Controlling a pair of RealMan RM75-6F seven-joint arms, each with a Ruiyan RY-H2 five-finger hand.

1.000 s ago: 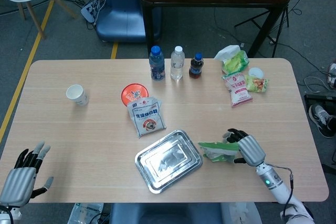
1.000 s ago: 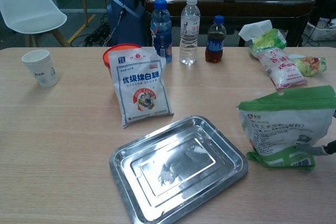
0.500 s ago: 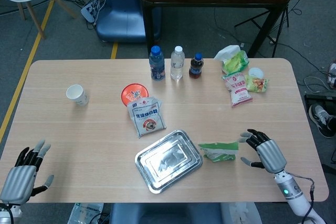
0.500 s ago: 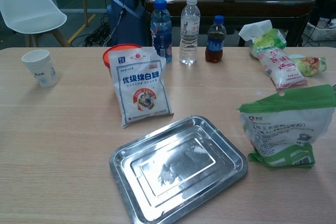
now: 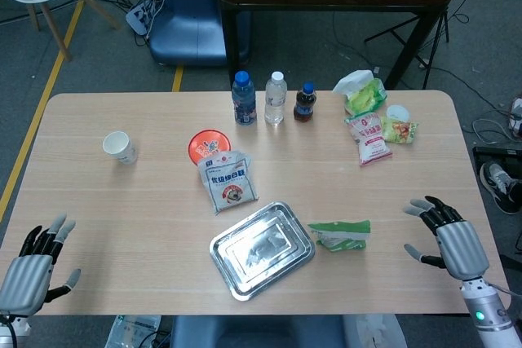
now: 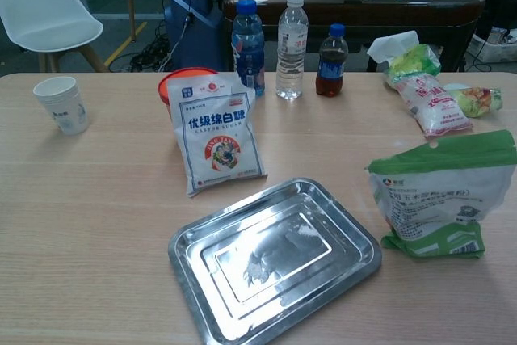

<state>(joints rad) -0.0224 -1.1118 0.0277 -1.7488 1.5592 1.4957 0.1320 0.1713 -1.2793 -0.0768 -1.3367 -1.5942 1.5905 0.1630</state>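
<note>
Looking at it from biggest to smallest: your table (image 5: pixel 147 169) carries everything, and the steel tray (image 5: pixel 263 249) sits near the front edge, within easy reach of either arm. The green-and-white bag (image 5: pixel 341 234) lies just right of the tray, close to its rim but apart from it as far as the chest view shows, so it's resting on the wood, not in the tray. The white sugar bag (image 5: pixel 227 182) leans over the orange lid (image 5: pixel 208 143) behind the tray, and the three bottles (image 5: pixel 275 98) line the far edge with the snack packs (image 5: pixel 371 120) off to the right. The paper cup (image 5: pixel 119 147) stands alone on the left.

Your right hand (image 5: pixel 449 240) hangs near the table's right front corner, fingers spread, holding nothing, well apart from the green bag. Your left hand (image 5: pixel 33 268) hovers at the left front corner, also spread and empty, though it's partly cut off.

Compared with a second ago: your right hand had the green bag pinched then; now it's let go and backed off right. The bag stays put.
</note>
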